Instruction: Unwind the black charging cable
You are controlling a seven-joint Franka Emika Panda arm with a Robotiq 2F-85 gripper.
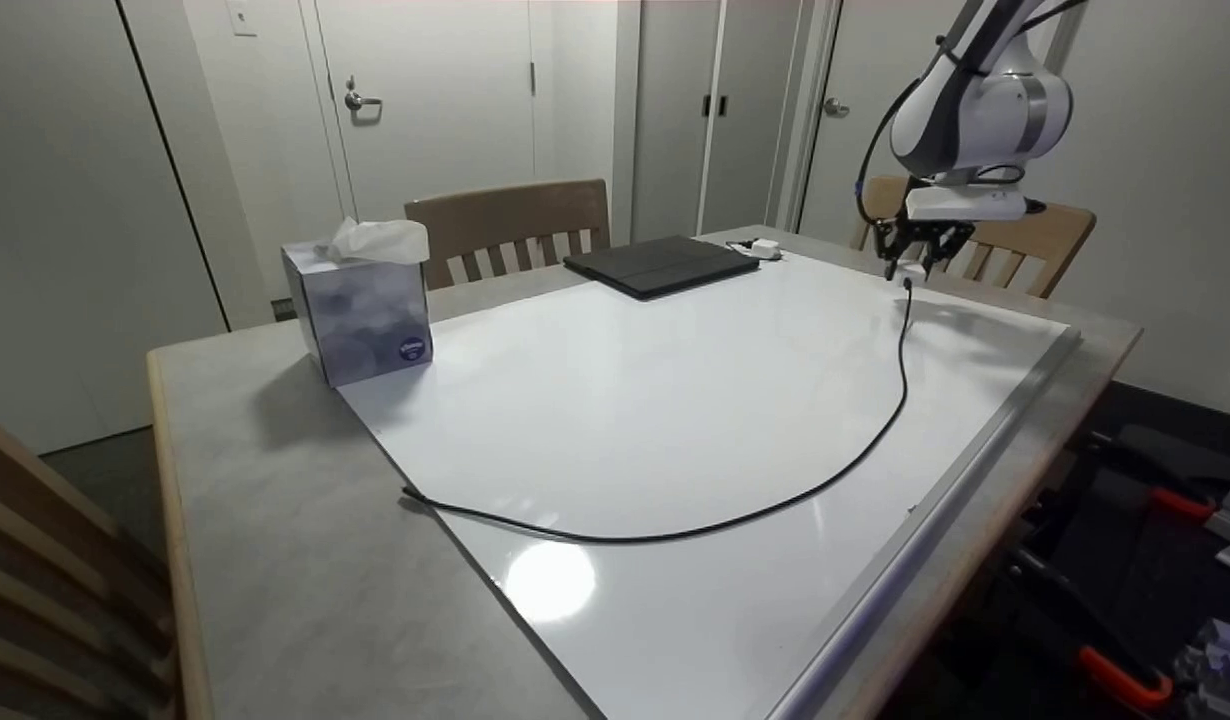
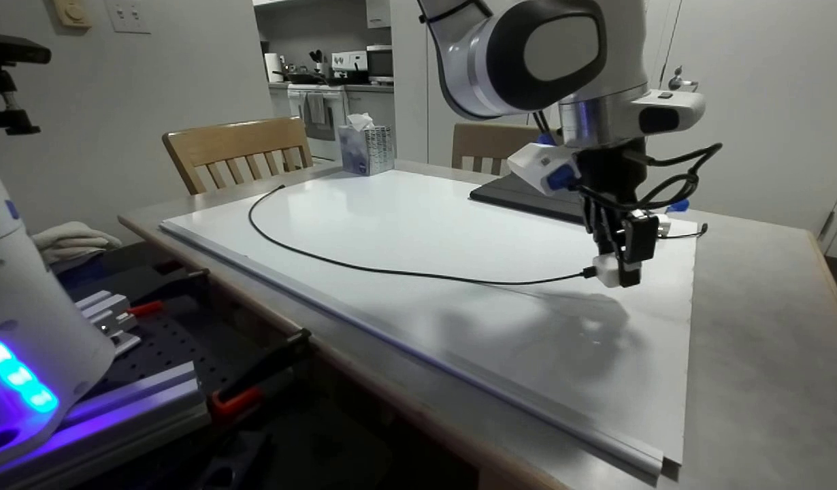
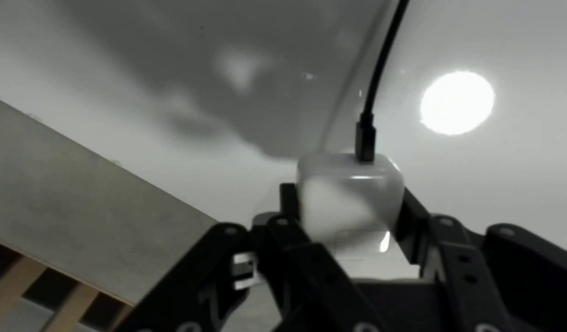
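- Table [image 1: 265,520]: under the whiteboard [image 1: 625,400], reaching past its edges.
- Whiteboard: flat, the work surface.
- Black pad [image 1: 665,268]: flat, overlapping one whiteboard edge.
- Tissue box [image 1: 370,320]: upright at a whiteboard corner; overlap with the board unclear.
- Pincer [image 3: 349,207]: just above the whiteboard, near one edge. Clamped on the white charger block [image 2: 605,270] from both sides.
- Black charging cable [image 3: 383,57]: ran across the whiteboard in one wide bend, near end plugged into that charger block. No loop, coil or crossing along it in both exterior views. My read: unwinding done, or as good as.
- White charger block: held clear of the whiteboard, going by the gap between cable and shadow [image 3: 354,76] in the wrist view. Left to do, I'd guess: lower it onto the whiteboard, let go, back off. Dragging it sideways would probably only shift the bend.
- Free end [image 1: 412,492]: just past the opposite whiteboard edge, over the table, held by nothing. Lying or slightly raised, unclear. Nothing there looked left to unroll.
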